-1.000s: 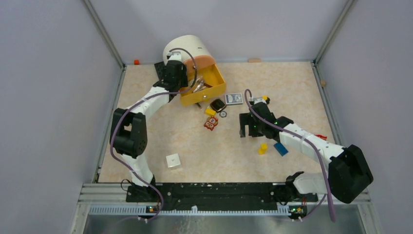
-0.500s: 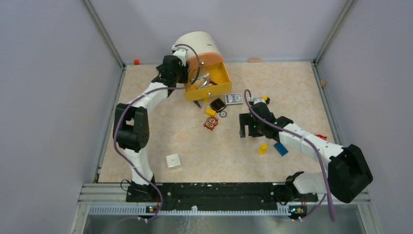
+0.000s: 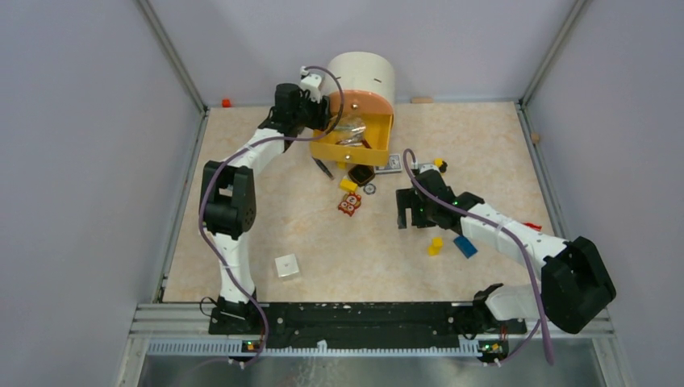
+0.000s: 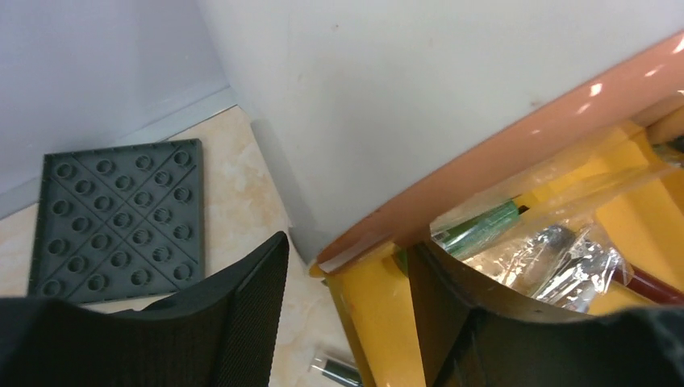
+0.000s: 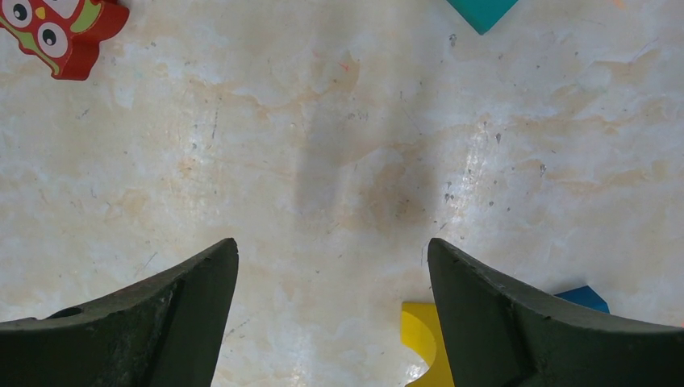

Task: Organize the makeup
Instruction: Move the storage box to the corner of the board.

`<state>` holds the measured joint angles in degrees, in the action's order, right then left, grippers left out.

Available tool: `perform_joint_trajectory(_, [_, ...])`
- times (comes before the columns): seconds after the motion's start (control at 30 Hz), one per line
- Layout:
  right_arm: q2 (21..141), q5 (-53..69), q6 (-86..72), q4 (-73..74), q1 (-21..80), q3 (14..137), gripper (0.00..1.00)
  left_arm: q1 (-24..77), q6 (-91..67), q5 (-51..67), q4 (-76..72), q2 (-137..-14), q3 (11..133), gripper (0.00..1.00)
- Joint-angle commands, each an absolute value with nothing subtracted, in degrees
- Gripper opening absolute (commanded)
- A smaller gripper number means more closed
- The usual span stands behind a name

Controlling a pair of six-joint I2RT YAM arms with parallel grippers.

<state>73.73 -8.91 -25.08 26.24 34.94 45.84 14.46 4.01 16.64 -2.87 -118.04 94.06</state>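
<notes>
A white drum-shaped organizer (image 3: 363,76) with an orange face has its yellow drawer (image 3: 352,151) pulled out. The drawer holds a clear pouch (image 4: 556,250), a green pencil (image 4: 484,228) and a dark-red pencil (image 4: 645,282). My left gripper (image 3: 321,127) straddles the drawer's left wall (image 4: 363,322). One finger is inside against the wall, the other stands apart outside it. A black square compact (image 3: 360,173) and a thin dark stick (image 3: 323,166) lie on the table in front of the drawer. My right gripper (image 3: 410,216) is open and empty over bare table (image 5: 331,250).
A blue-backed card deck (image 3: 391,163) is partly under the drawer. A red owl block (image 3: 349,204), yellow blocks (image 3: 348,185) (image 3: 435,246), a blue block (image 3: 464,245) and a white cube (image 3: 286,265) lie about. A dark studded plate (image 4: 117,218) lies at the back left.
My left arm has swung the organizer and its drawer to the right and turned them. The drawer now overlaps the card deck. The right arm has not moved.
</notes>
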Motion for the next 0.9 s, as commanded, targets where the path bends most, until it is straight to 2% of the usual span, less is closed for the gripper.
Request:
perform_joint_trajectory(0.0, [73.3,-9.9,-24.7,26.5,34.6,47.9,0.85,14.9,0.7,17.6,-2.3,-117.2,96.4,0.64])
perform_joint_trajectory(0.17, [72.5,-9.8,-24.5,26.8,34.5,48.9,0.85,14.8,-2.3,17.1,1.1,-114.0,99.9,0.77])
perform_joint_trajectory(0.27, [72.5,-9.3,-24.5,26.7,34.5,49.4,0.85,14.6,-4.4,17.6,2.8,-112.0,101.1,0.88])
perform_joint_trajectory(0.33, [72.5,-8.9,-24.5,26.7,34.6,49.6,0.85,13.8,-6.2,18.4,2.6,-110.3,100.4,0.90])
perform_joint_trajectory(0.5, [72.6,-8.7,-24.4,26.7,34.5,49.7,0.85,10.6,-12.2,21.6,-2.0,-104.7,95.2,0.91])
perform_joint_trajectory(0.67, [72.9,-7.9,-24.4,26.4,34.5,49.8,0.85,6.8,-17.1,22.5,-8.2,-98.7,85.0,0.91])
perform_joint_trajectory(0.77, [73.2,-7.5,-24.4,26.0,34.5,50.0,0.85,4.5,-20.5,19.6,-9.6,-97.8,81.2,0.88])
perform_joint_trajectory(0.87, [73.4,-7.3,-24.4,26.1,34.5,50.0,0.85,4.0,-19.6,18.5,-7.2,-101.0,82.7,0.84])
